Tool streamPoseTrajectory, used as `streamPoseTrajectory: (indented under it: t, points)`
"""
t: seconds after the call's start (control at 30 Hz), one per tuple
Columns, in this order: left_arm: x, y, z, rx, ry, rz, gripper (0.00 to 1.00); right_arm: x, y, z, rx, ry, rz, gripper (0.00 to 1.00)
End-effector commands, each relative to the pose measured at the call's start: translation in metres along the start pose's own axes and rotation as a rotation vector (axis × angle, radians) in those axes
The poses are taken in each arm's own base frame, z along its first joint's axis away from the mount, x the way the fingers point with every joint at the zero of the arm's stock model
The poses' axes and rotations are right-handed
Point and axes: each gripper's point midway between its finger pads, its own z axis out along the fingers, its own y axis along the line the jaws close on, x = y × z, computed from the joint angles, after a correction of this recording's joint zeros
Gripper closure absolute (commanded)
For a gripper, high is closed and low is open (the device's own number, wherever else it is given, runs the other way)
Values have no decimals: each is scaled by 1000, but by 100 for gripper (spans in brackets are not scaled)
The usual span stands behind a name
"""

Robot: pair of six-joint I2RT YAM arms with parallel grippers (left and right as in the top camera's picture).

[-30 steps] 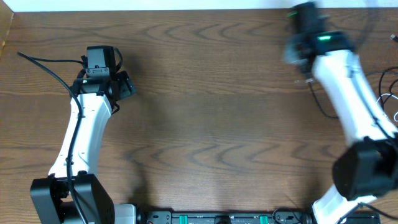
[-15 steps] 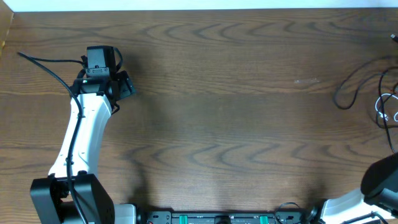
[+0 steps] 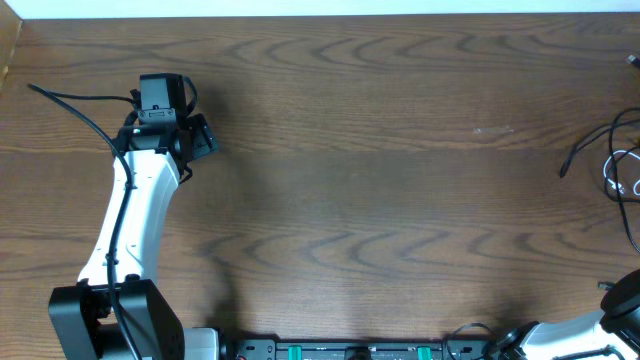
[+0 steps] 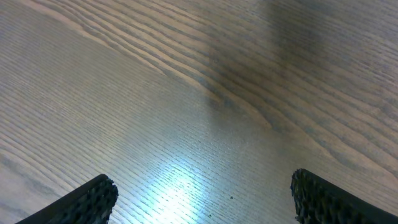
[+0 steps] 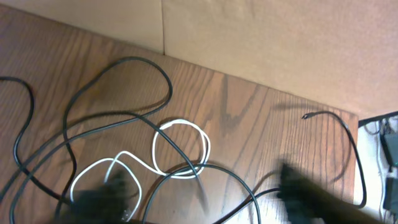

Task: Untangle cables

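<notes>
The dark brown wood-grain counter (image 3: 380, 200) is seen from above, with the white left arm (image 3: 135, 215) reaching from 7 o'clock up toward 10 o'clock. In the left wrist view, the left gripper (image 4: 202, 200) hangs over bare wood. Its black ribbed fingers (image 4: 93, 199) stand released, wide apart at the lower corners, with nothing between them.

The cables sit at the 3 o'clock edge of the counter. From above, only a thin black cable (image 3: 592, 148) curving in from the edge and a bit of thin white cable (image 3: 618, 182) just below it show. Of the right arm (image 3: 625, 300), only a white link and a dark joint show at the 5 o'clock corner, and its gripper is out of the overhead view.

The right wrist view looks down on the tangle. The black cable (image 5: 127, 61) runs in several wide loops across the wood. The white cable (image 5: 181, 149) forms a small closed loop at the centre, with a second bend toward 8 o'clock. Black strands cross over the white loop. One black strand ends in a small plug (image 5: 306, 116) at 3 o'clock, lying clear of the loops. A tan panel (image 5: 280, 43) borders the counter at 12 o'clock.

The right gripper (image 5: 205, 196) is blurred. Its dark fingers (image 5: 301, 190) stand spread apart above the cables, clamped on nothing visible.
</notes>
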Motion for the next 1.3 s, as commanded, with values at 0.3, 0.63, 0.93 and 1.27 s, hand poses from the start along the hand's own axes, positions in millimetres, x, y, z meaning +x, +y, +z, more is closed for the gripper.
streamPoseTrajectory:
  t: [0.3, 0.63, 0.93, 1.27]
  points:
    - [-1, 1, 2, -5, 2, -8, 9, 19, 74, -30, -389, 68, -156, 1]
    - [-1, 1, 2, -5, 2, -8, 10, 80, 164, -87, -632, 113, -500, 1]
    - [-1, 1, 2, -5, 2, -8, 10, 158, 249, -172, -813, 78, -752, 1]
    - [-1, 1, 2, -5, 2, -8, 10, 239, 290, -251, -875, -18, -982, 1]
